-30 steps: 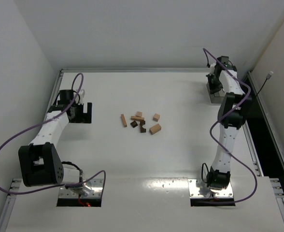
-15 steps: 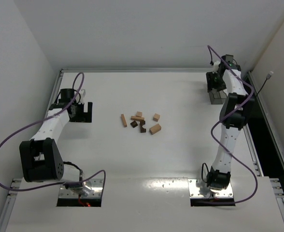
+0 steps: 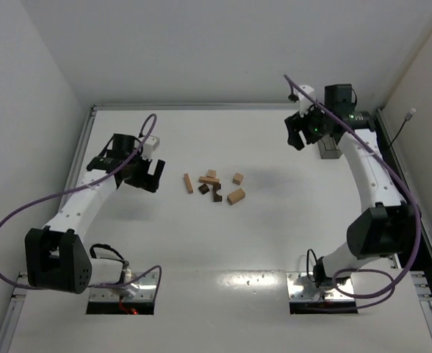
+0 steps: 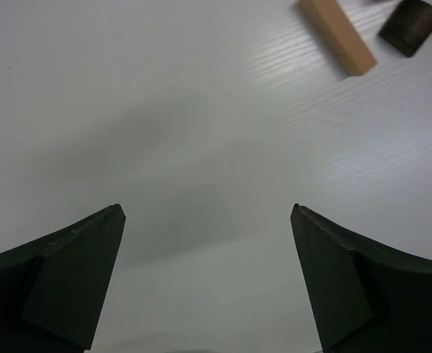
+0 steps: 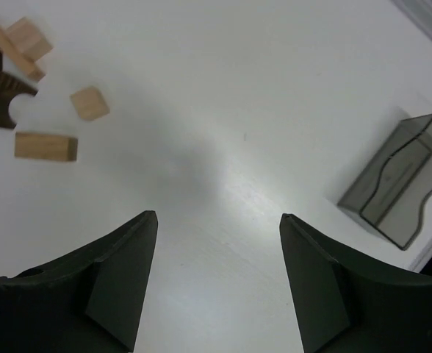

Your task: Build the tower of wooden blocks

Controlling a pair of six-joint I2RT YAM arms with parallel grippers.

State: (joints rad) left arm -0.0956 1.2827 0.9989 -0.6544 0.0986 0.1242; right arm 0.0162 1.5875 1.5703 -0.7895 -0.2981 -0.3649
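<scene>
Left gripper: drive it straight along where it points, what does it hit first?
Likely bare table: the left gripper angles down at it, jaws open and empty. The long tan block and the dark block lie farther on, right of that line. Depth is uncertain.

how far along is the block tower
Done: nothing. The wooden blocks lie loose on the table, with no column standing. In hand: nothing. The left gripper is open and empty, short of the long tan block. The right gripper is open and empty between the blocks and the smoky-grey tray. Left: all the stacking, dark arch block included.
</scene>
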